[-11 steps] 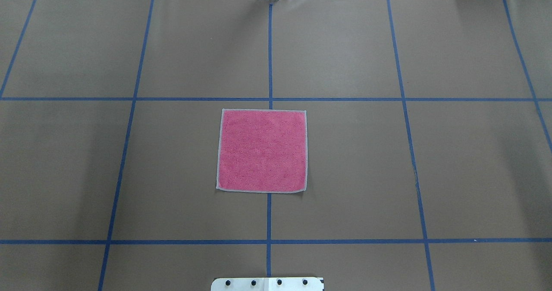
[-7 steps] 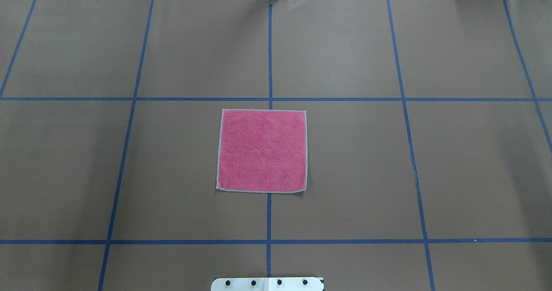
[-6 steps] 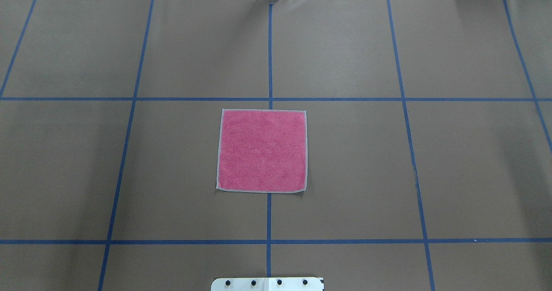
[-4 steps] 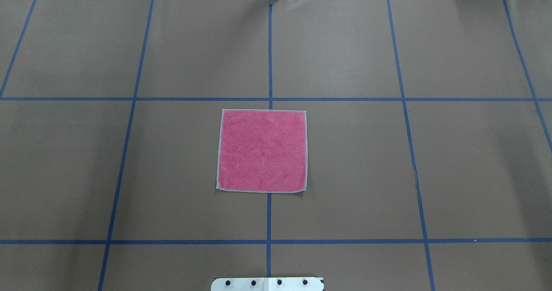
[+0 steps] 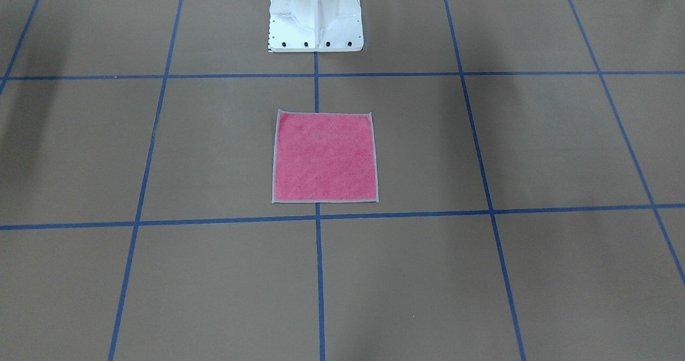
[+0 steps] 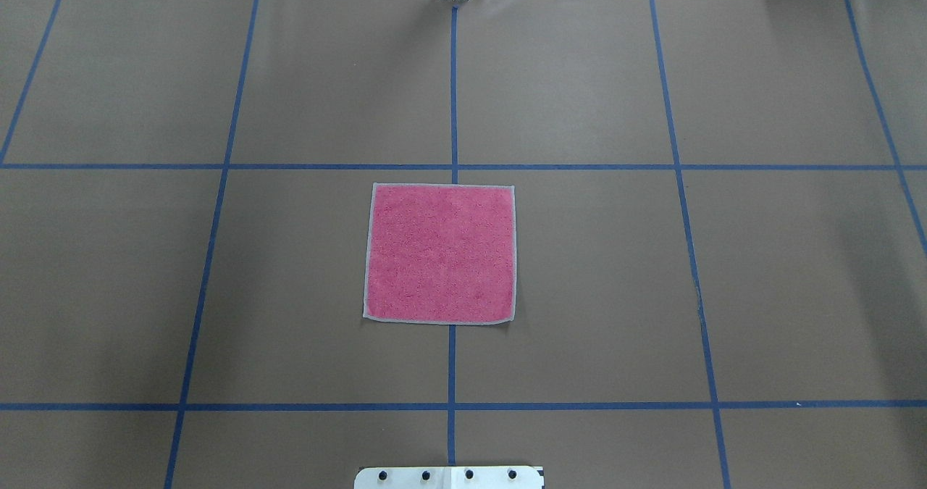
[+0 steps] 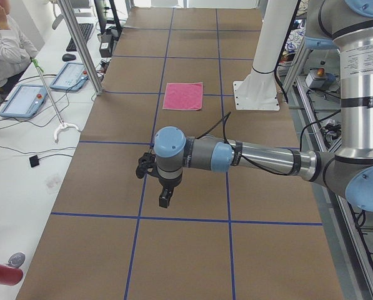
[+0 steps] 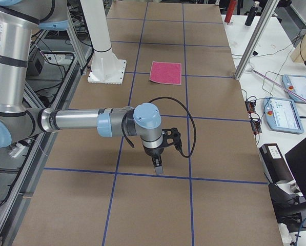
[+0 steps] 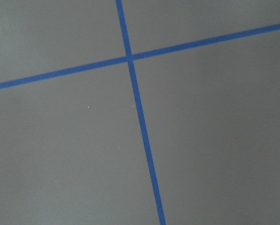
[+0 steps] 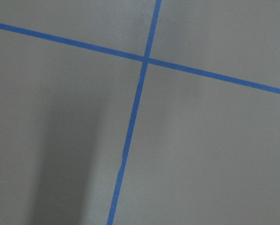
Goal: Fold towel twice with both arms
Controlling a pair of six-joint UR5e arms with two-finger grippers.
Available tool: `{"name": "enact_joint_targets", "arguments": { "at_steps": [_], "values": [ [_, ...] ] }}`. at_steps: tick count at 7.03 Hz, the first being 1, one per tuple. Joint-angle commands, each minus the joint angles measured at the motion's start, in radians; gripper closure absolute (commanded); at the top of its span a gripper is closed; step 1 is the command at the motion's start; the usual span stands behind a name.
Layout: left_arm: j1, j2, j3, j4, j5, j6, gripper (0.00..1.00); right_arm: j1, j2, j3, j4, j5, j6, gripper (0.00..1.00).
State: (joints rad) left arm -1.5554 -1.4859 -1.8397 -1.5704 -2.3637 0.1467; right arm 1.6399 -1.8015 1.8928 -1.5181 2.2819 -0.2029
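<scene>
Left gripper (image 7: pixel 164 202) hangs at the near end of the left-side view, pointing down over the brown surface (image 7: pixel 192 256) beside a blue tape line (image 7: pixel 142 194). Fingers released or clenched? Cannot tell from here. Same for the right gripper (image 8: pixel 158 167) at the opposite end: its fingers can't be read either. Farther along, well apart from both, the towel (image 6: pixel 440 253) lies flat and unfolded, pink face up, straddling the centre line, near the white pedestal (image 5: pixel 316 13).
</scene>
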Motion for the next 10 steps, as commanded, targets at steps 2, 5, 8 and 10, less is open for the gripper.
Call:
{"name": "enact_joint_targets", "arguments": {
  "at_steps": [2,5,8,10],
  "values": [
    [0.044,-0.195,0.027,-0.059,0.0,-0.057,0.0,-0.003,0.025,-0.015,0.134,0.03,0.219,0.0],
    [0.17,-0.2,-0.006,-0.205,0.0,-0.275,0.0,-0.061,0.024,-0.041,0.301,0.122,0.307,0.0],
    [0.429,-0.227,-0.009,-0.428,0.029,-0.71,0.0,-0.232,0.03,-0.009,0.468,0.101,0.761,0.0],
    [0.582,-0.241,-0.056,-0.491,0.166,-1.027,0.0,-0.371,0.033,0.055,0.548,0.047,1.059,0.0]
  ]
}}
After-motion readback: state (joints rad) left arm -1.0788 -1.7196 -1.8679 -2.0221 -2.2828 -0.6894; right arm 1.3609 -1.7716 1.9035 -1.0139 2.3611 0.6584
